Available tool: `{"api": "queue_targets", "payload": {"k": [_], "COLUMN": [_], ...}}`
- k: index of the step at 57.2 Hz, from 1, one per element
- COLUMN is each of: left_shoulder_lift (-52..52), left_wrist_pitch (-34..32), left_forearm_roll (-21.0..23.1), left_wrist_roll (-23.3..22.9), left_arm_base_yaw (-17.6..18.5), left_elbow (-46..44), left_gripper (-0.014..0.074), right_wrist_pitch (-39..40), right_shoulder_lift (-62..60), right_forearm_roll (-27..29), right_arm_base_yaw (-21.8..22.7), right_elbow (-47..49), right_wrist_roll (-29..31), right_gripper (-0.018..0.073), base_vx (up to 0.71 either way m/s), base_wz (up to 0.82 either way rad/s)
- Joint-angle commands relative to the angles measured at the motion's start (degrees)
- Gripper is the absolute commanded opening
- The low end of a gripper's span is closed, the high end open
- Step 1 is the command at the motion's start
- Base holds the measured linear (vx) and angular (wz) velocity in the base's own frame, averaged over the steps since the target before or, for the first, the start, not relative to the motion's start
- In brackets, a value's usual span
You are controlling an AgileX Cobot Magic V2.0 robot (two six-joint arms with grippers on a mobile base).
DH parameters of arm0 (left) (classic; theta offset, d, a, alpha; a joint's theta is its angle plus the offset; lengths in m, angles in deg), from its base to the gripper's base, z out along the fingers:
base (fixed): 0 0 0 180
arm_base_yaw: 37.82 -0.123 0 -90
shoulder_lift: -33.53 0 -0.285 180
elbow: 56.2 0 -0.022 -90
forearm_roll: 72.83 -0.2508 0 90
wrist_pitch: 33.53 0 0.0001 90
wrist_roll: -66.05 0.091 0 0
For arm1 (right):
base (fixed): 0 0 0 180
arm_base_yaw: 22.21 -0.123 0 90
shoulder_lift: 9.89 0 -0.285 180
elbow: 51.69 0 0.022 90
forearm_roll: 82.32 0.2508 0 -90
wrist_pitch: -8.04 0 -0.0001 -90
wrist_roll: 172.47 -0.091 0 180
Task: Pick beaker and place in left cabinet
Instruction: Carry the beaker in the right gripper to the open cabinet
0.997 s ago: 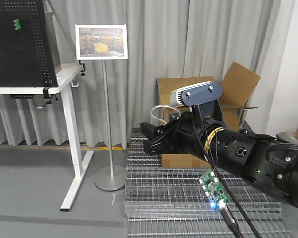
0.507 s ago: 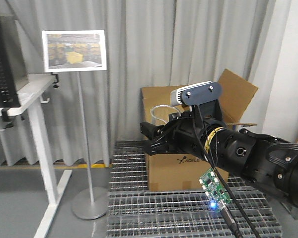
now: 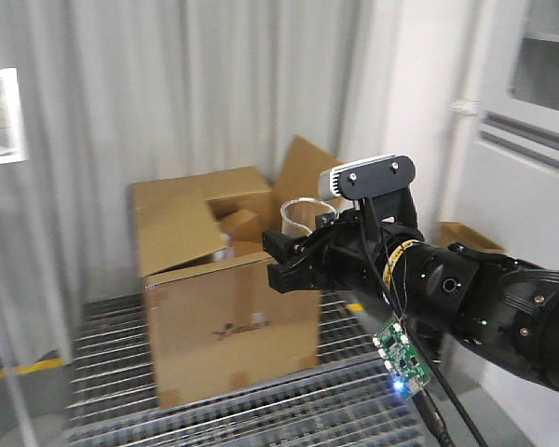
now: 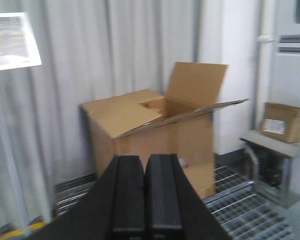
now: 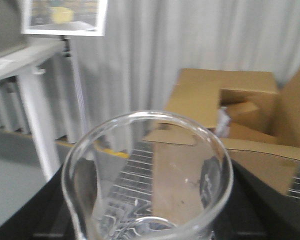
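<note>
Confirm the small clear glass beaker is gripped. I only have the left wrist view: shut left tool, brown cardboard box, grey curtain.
Observer: Yes. The right tool grips the small clear glass beaker between black fingers.
Operator: Upright?
Observer: The front view shows its rim up, standing above the tool.
Operator: Anything inside?
Observer: The right wrist view looks through its clear side, and it appears empty.

1 open cardboard box (image 3: 225,317), flaps raised, is carried by a metal floor grating (image 3: 121,414) laid in panels.
</note>
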Motion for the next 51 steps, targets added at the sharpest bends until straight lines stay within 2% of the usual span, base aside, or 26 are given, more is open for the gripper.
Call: {"api": "queue_targets", "payload": {"k": [1, 51], "left_shoulder_lift": [1.0, 1.0], "left_wrist_pitch": [-4.8, -4.8], "left_forearm_roll": [0.4, 0.4], "left_wrist_roll": [-0.2, -0.2], "left_arm_base_yaw": [0.0, 0.0], "left_elbow": [0.9, 0.9], "left_gripper": [0.0001, 0.0001], "right_wrist_pitch": [3.2, 3.1], "right_shoulder_lift": [-2.5, -2.5], "right_forearm_roll": [0.5, 0.5], "right_arm_base_yaw": [0.2, 0.2], "right_elbow": [2.0, 2.0], "right_wrist_roll": [0.1, 0.1], "right_gripper": [-0.0001, -0.0001], "base_vx": [0.21, 0.19], "base_wz": [-0.71, -0.72]}}
